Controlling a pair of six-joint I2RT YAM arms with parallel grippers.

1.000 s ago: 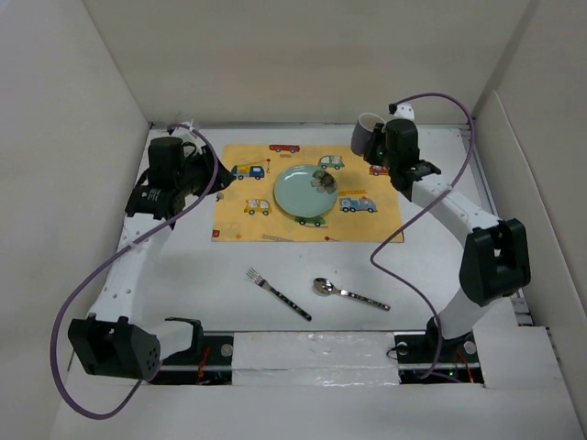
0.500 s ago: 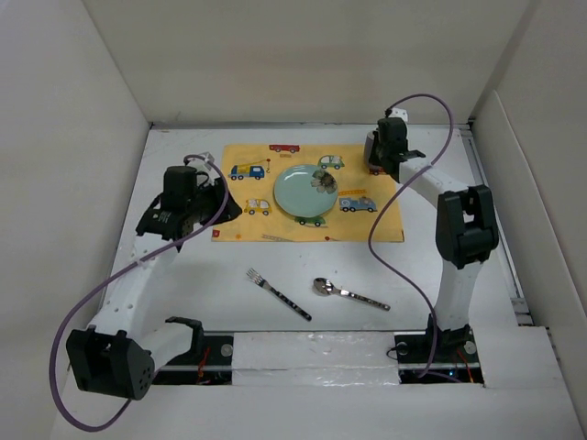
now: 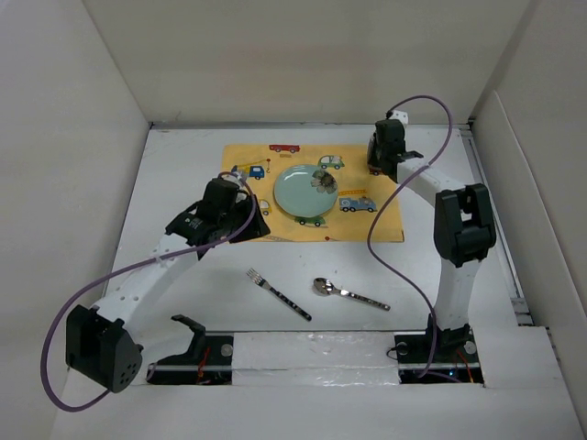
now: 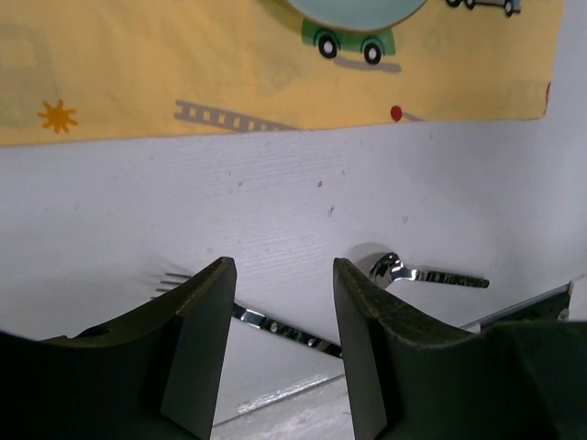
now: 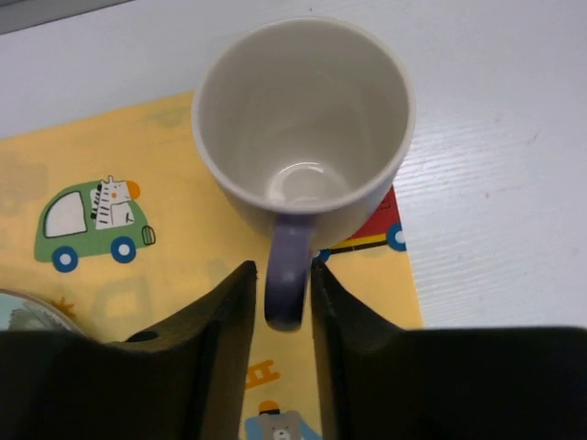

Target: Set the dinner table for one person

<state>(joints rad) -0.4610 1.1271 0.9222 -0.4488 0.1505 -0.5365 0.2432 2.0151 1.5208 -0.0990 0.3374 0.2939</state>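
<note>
The white dinner table holds a yellow placemat with a pale green plate on it. A white mug with a purple handle stands upright on the mat's far right corner. My right gripper is opening around the handle; in the top view it hides the mug. My left gripper is open and empty, above the bare table by the mat's near left edge. A fork and a spoon lie on the table near the front.
White wall panels enclose the table on the left, back and right. A purple cable hangs from the right arm over the near right part of the table. The arm bases stand on the near rail.
My left arm has swung right and nearer, from the left wall to the mat's near left edge. My right gripper has brought the mug down onto the mat's far right corner.
</note>
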